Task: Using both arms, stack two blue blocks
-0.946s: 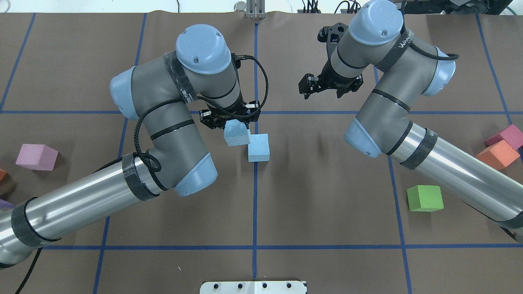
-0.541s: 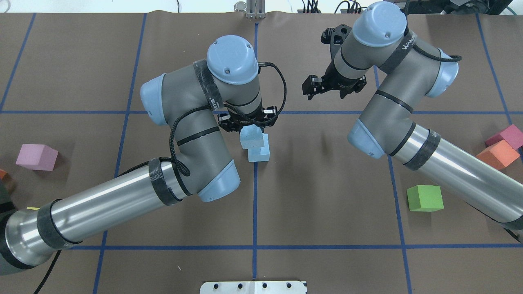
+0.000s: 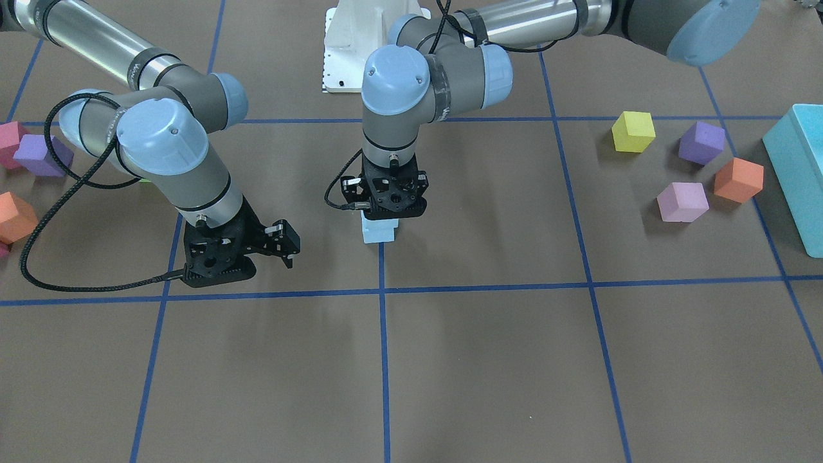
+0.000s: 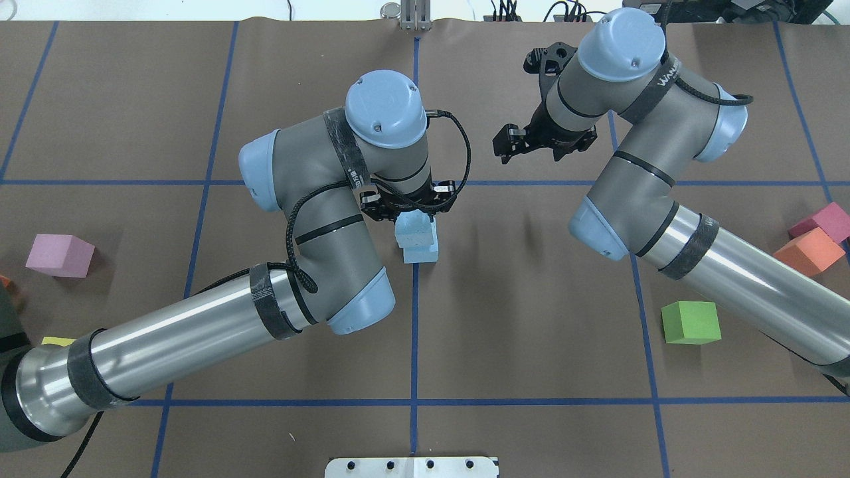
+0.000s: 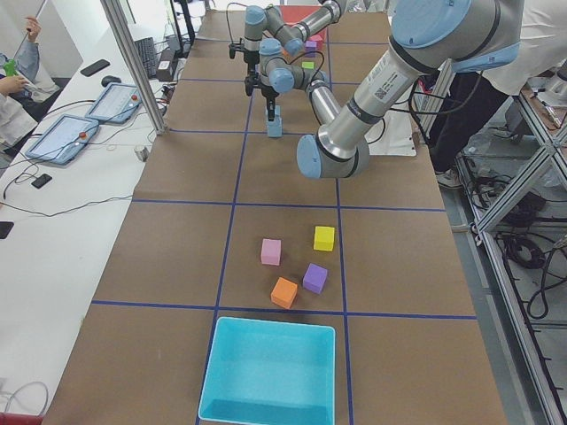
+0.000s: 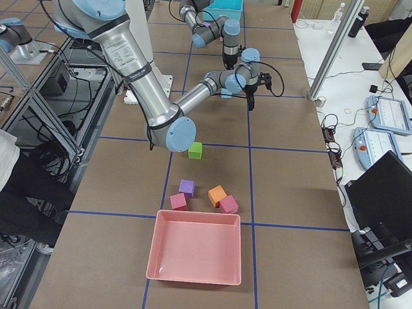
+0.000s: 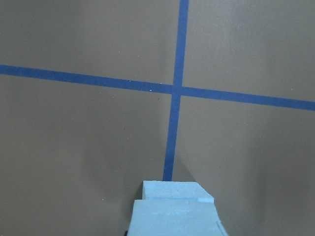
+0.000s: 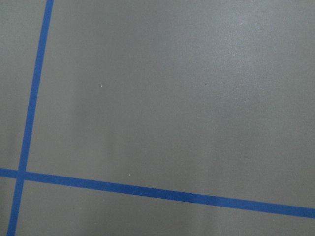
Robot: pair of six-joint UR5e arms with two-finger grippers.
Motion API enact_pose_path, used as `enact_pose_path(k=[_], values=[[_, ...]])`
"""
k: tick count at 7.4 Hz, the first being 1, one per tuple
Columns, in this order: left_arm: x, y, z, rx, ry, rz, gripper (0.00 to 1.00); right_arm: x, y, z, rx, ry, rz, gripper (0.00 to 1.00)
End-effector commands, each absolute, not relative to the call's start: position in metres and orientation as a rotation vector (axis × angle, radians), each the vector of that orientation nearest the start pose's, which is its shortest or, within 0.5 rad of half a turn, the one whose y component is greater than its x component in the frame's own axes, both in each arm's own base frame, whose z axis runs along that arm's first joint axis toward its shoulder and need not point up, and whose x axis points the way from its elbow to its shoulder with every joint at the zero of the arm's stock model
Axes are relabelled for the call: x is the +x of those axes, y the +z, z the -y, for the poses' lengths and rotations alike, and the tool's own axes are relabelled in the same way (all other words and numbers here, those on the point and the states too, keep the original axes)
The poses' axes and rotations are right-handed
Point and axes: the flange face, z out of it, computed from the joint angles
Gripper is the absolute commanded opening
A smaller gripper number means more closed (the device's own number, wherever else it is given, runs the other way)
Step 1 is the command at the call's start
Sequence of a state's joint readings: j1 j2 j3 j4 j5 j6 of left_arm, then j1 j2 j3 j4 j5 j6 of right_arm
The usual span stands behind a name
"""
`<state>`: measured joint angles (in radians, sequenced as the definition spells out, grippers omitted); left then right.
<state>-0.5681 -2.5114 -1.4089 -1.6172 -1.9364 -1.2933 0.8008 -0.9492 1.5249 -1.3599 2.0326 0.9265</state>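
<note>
The table is brown paper marked with a blue tape grid. The lower blue block rests on the centre line. The upper blue block hangs just above it, apparently offset slightly left and away; contact cannot be confirmed. The left gripper clamps the upper blue block from above, so release calls for close alignment first. Farther right, the right gripper hangs empty with jaws apart, well clear.

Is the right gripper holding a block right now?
No, the right gripper hangs open with nothing in it.
</note>
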Motion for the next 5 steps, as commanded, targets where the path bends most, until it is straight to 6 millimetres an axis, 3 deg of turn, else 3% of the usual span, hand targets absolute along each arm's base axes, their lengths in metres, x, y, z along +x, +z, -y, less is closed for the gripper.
enact_pose_path(k=[1,5], values=[[0.589,0.129,0.493,0.043,-0.116,-0.897,0.96,-0.432,0.288,0.571,0.181,-0.037,0.867,1.0],[0.57,0.116,0.488,0.07,-0.12,-0.926,0.99,-0.43,0.287,0.572,0.222,-0.066,0.852,1.0]])
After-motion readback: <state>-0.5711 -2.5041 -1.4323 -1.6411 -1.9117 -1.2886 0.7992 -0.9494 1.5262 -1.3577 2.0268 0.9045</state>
